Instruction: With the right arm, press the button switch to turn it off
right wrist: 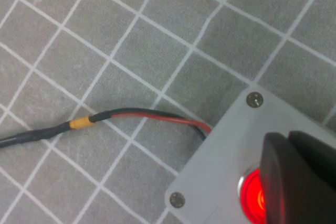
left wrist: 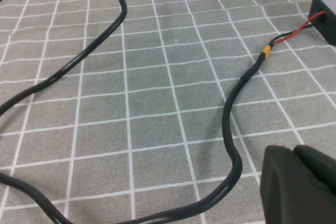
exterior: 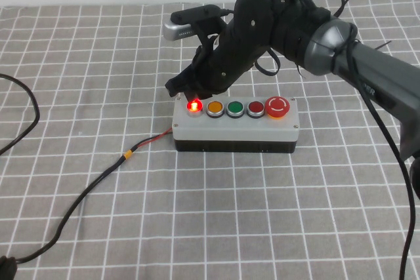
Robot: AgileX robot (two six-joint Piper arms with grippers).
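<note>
The button switch (exterior: 236,126) is a box with a light-grey top and black base in the middle of the checked cloth. Its row runs lit red button (exterior: 194,105), orange, green, dark red, then a large red mushroom button (exterior: 277,107). My right gripper (exterior: 187,92) is shut, with its tips right over the lit red button at the box's left end. In the right wrist view the shut fingers (right wrist: 294,182) partly cover the glowing button (right wrist: 251,192). My left gripper (left wrist: 302,187) is shut and empty over bare cloth, its tip just showing in the high view's front left corner.
A black cable (exterior: 79,204) with an orange band (exterior: 128,156) and red wire runs from the box's left side toward the front left. It also shows in the left wrist view (left wrist: 231,145). Another black cable (exterior: 26,116) loops at the left edge.
</note>
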